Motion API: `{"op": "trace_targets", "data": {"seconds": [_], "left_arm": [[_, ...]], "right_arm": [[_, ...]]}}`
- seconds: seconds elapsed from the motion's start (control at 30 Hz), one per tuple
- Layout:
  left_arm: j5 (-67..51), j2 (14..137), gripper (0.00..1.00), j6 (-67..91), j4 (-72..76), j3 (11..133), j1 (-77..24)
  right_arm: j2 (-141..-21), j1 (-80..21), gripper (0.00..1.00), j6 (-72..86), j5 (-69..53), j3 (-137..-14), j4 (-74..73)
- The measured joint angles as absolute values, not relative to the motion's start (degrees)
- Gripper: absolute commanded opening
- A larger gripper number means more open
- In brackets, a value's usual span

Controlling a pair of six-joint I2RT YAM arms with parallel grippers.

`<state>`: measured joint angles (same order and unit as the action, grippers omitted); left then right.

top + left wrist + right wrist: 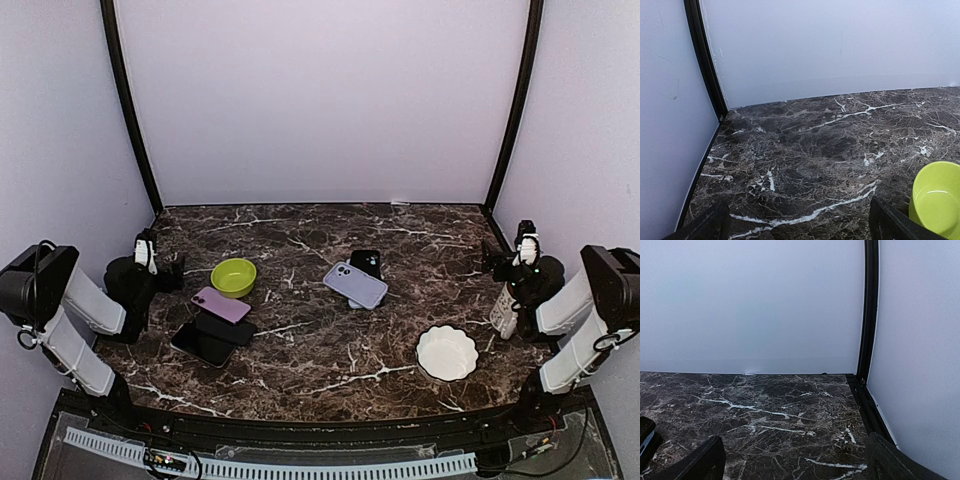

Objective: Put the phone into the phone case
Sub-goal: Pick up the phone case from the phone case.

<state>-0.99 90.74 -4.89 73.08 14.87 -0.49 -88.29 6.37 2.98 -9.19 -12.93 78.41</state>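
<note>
In the left wrist view the green bowl (937, 200) is running off the right and bottom edges, and the left gripper (800, 227) is showing only the dark tips of its fingers (702, 227) along the bottom edge. The right gripper (792, 460) is likewise showing only its fingertips (705, 462), while a dark thing (646, 437) is poking in at the left edge, too cut off to name. From above, the lavender slab (355, 284) is covering part of a black item (366, 261), the pink slab (221, 304) is overlapping dark slabs (212, 338), and none is showing whether it is phone or case.
</note>
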Motion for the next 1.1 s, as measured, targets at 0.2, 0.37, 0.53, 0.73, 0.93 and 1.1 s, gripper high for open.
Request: {"op": "trace_targets", "data": {"seconds": [0.2,0.37,0.53,0.73,0.93,1.1], "left_arm": [[-1.0,90.7,0.99,-4.9,73.1,14.9,-0.5],[-1.0,90.7,0.99,-4.9,73.0,14.9,-0.5],[-1.0,90.7,0.99,-4.9,73.0,14.9,-0.5],[-1.9,90.3,0.99,-4.9,68.5,16.4,-0.5],[2.1,86.0,0.99,-4.7,56.4,24.4,-1.0],[4.8,79.4,0.99,-2.8,46.3,29.3,-2.0]], "right_arm": [[-88.3,6.4,0.99,3.0,-9.2,-12.9,78.4],[-88.3,6.4,0.99,3.0,-9.2,-12.9,78.4],[-88.2,6.4,0.99,3.1,-9.0,-12.9,78.4],[-84.4,6.4,0.99,4.1,-7.2,-12.4,74.1],[-74.9,6.4,0.98,4.6,-6.1,-12.5,65.6],[-65.9,6.4,0.99,6.0,-5.0,-15.8,56.1]]}}
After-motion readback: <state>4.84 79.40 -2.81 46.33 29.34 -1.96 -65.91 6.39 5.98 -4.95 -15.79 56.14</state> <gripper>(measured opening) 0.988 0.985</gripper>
